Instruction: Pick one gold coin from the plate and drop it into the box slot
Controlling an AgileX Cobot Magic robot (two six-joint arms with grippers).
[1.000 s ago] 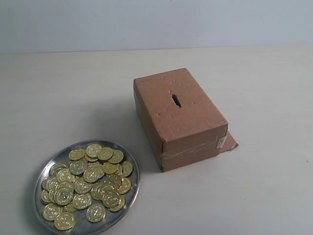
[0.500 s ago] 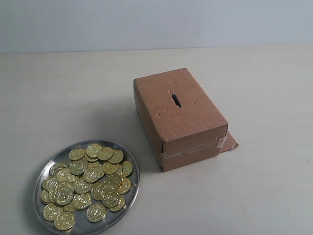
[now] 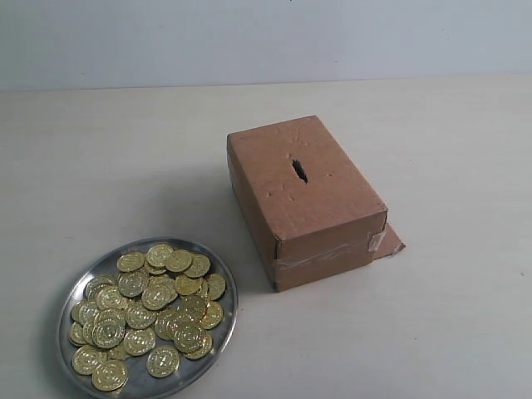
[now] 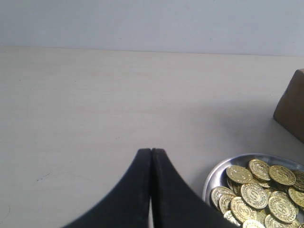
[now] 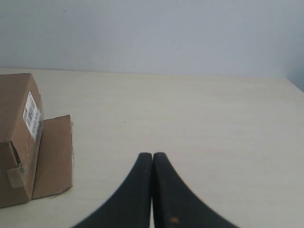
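Observation:
A round silver plate (image 3: 219,287) heaped with gold coins (image 3: 150,303) sits at the front left of the table. To its right stands the brown cardboard box (image 3: 320,220), with the dark ragged box slot (image 3: 299,170) in the middle of its top. Neither arm shows in the exterior view. In the left wrist view my left gripper (image 4: 151,151) is shut and empty over bare table, with the plate (image 4: 214,175) and its coins (image 4: 256,192) just beside it. My right gripper (image 5: 152,155) is also shut and empty, the box (image 5: 16,137) off to one side.
A cardboard flap (image 3: 389,241) sticks out flat at the box's near right corner, also seen as the flap (image 5: 53,156) in the right wrist view. A white label (image 5: 31,115) is on the box's right side. A pale wall (image 3: 266,37) rises behind the table's far edge.

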